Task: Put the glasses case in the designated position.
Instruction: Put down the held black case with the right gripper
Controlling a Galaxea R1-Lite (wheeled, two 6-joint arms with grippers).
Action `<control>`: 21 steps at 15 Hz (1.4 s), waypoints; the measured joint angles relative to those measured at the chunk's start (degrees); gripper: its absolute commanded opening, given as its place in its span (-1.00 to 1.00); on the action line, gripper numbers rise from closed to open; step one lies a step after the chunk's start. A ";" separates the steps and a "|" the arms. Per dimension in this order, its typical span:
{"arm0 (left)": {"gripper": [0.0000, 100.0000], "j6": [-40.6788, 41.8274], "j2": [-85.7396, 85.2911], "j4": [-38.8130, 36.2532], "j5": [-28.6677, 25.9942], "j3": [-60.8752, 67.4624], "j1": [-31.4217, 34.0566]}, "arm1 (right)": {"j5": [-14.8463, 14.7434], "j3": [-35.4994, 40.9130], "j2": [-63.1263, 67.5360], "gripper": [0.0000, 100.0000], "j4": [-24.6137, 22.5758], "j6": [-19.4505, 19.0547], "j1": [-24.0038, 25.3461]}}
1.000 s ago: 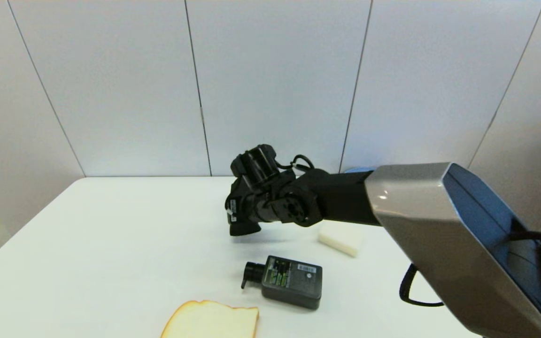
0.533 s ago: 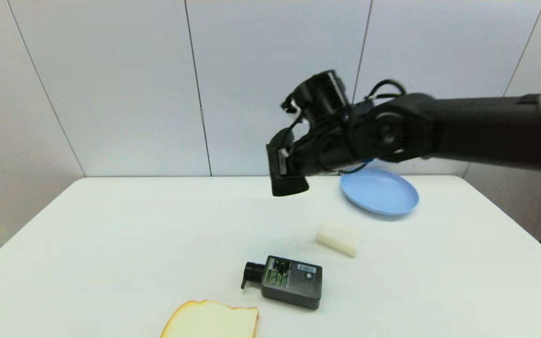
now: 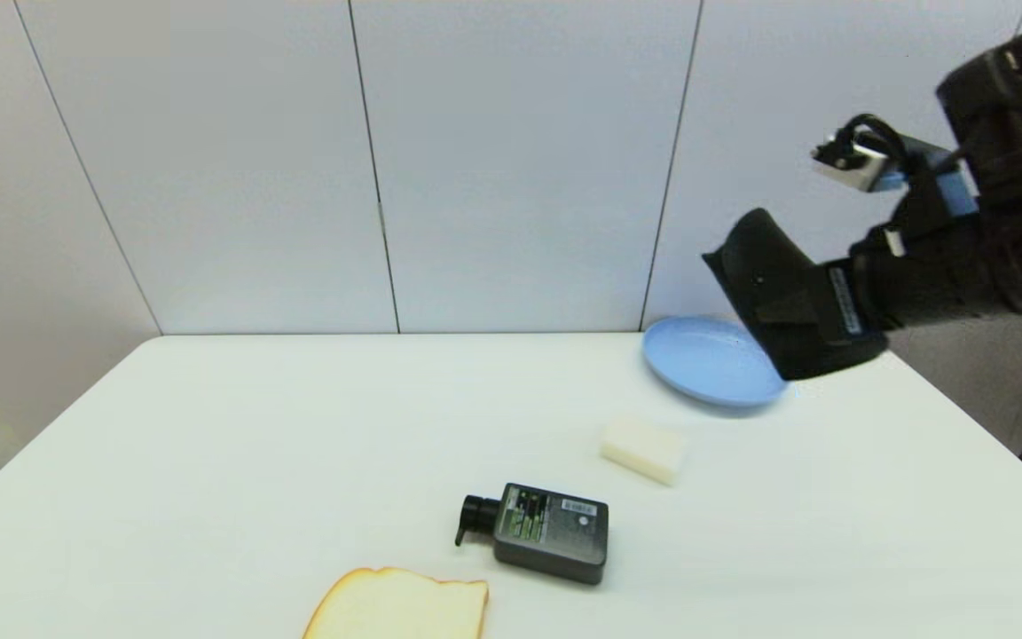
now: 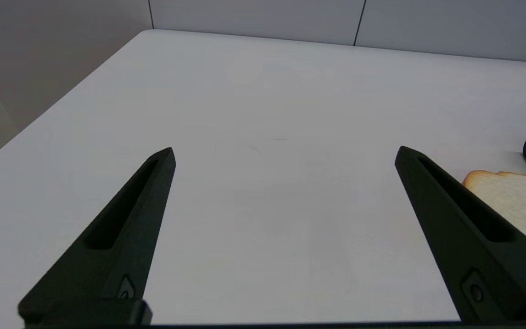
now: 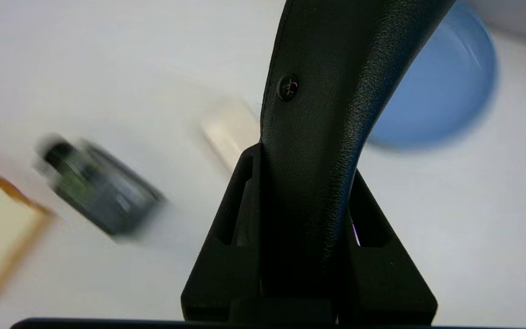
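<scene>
The glasses case [image 3: 773, 297], a long matte black pouch, hangs in the air at the table's far right, over the right edge of a blue plate [image 3: 706, 359]. My right gripper [image 3: 835, 311] is shut on it. In the right wrist view the case [image 5: 331, 82] rises between the two fingers, its small snap button showing, and the gripper [image 5: 302, 162] clamps its lower part. My left gripper [image 4: 286, 153] is open over bare table on the left side, holding nothing; it does not show in the head view.
A dark grey pump bottle [image 3: 546, 532] lies near the table's front middle, with a slice of bread [image 3: 400, 605] at the front edge. A white block [image 3: 644, 450] lies between bottle and plate. The table's right edge runs just under the right arm.
The right arm has swung from the table's middle up and to the right with the case in its grip, uncovering the blue plate. Bottle, bread and block have stayed put.
</scene>
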 measured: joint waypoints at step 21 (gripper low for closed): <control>1.00 -0.01 0.00 0.00 0.00 0.00 0.00 | -1.34 27.19 -5.90 1.00 -15.66 -2.97 -7.98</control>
